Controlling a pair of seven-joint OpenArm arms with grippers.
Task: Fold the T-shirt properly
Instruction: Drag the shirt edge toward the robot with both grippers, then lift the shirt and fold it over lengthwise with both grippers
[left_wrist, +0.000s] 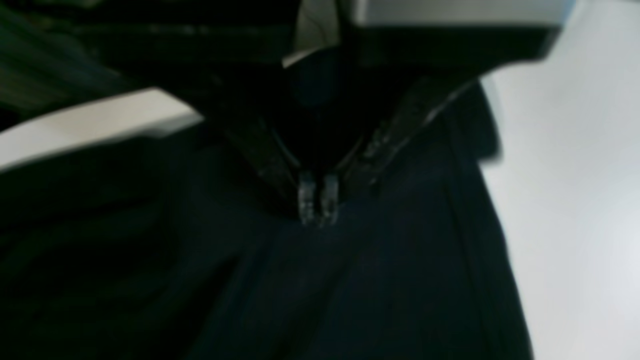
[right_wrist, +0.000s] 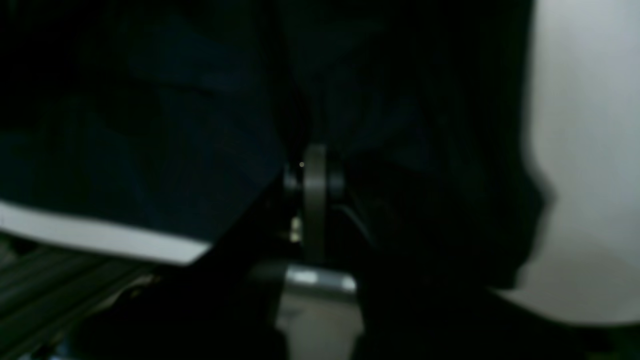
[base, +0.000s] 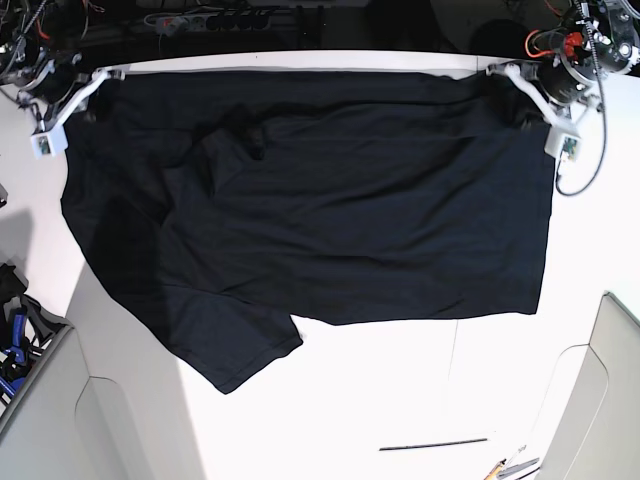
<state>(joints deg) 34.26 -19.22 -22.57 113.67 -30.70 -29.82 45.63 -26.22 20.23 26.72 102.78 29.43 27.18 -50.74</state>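
**Supervisor:** Report the garment's position.

**Operator:** From the base view I see the T-shirt (base: 340, 200) spread across the white table (base: 400, 400), its top edge drawn along the table's far edge between the two arms. The right-hand side of the cloth in that view lies fairly flat with a straight lower hem. The other side is rumpled, with folds near the far corner, and one flap extends toward the near side of the table, ending in a point.

**Supervisor:** Left gripper?

**Operator:** The left gripper (left_wrist: 318, 202) has its two pale fingertips (left_wrist: 306, 197) drawn together and raised well above the table. Its wrist view is blurred, so I cannot confirm that any fabric is pinched between them. In the base view it sits at the far right corner of the shirt (base: 520, 100).

**Supervisor:** Right gripper?

**Operator:** The right gripper (base: 85, 105) is at the far left corner of the shirt in the base view. Its wrist view is very dark; I make out the jaws closed, with black fabric all around them. Whether cloth is caught between them I cannot tell.

**Supervisor:** Anything else on the surface?

**Operator:** A thin dark rod (base: 433, 444) lies near the front edge, well apart from the shirt. A few small tools (base: 512, 467) lie beside it at the frame's bottom edge.
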